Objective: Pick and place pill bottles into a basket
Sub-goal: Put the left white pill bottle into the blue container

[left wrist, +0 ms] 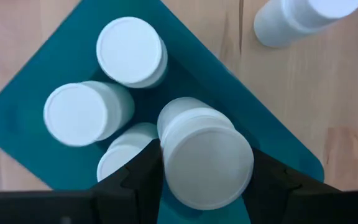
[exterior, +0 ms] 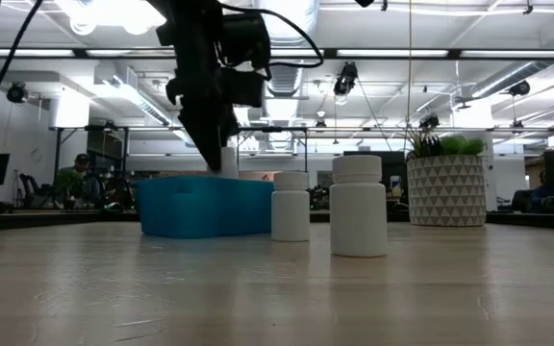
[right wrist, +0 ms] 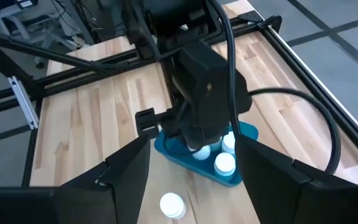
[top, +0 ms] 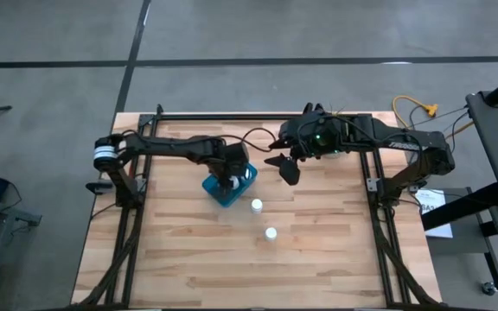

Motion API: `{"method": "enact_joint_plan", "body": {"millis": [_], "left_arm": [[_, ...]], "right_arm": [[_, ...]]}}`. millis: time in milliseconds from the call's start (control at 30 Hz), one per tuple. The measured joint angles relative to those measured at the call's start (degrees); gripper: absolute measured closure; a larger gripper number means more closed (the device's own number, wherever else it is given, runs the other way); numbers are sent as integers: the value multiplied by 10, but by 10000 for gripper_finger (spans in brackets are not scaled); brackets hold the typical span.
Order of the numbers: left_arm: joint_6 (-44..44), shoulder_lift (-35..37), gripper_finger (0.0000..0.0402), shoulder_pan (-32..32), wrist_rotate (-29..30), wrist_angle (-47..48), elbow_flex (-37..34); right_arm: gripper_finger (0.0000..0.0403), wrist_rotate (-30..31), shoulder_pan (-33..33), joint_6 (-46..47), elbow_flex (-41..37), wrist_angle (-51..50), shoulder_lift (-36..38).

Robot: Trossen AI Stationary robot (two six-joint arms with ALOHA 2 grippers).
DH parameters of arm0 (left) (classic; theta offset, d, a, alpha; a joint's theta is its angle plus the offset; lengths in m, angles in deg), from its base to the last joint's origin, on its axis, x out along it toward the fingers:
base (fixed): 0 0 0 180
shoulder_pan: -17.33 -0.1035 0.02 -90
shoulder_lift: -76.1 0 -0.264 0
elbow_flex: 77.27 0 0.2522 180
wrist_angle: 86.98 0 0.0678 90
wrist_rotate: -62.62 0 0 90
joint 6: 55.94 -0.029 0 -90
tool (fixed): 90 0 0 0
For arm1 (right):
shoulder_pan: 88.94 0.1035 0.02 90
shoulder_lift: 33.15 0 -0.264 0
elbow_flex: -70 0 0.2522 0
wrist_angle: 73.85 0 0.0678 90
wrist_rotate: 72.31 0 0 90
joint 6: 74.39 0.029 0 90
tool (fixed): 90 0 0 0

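bottle (left wrist: pixel 207 163) clamped in left gripper (left wrist: pixel 204 177) over basket (left wrist: pixel 36 93).

Patterned white pot (exterior: pixel 446 191) with green plant on the wooden table (top: pixel 188 259).

White pill bottles (left wrist: pixel 131 51), teal-blue basket (left wrist: pixel 36 93), white triangle-patterned pot (exterior: pixel 446 191), pale wood table (top: pixel 188 259)
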Motion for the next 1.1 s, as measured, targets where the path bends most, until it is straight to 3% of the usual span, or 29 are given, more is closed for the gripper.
{"method": "enact_joint_plan", "body": {"millis": [900, 1100], "left_arm": [[-19, -42, 245, -17, 1, -39, 3], [-18, -42, 214, -17, 1, -36, 1]], "right_arm": [[177, 13, 0, 0, 0, 4, 0], [177, 13, 0, 0, 0, 4, 0]]}}
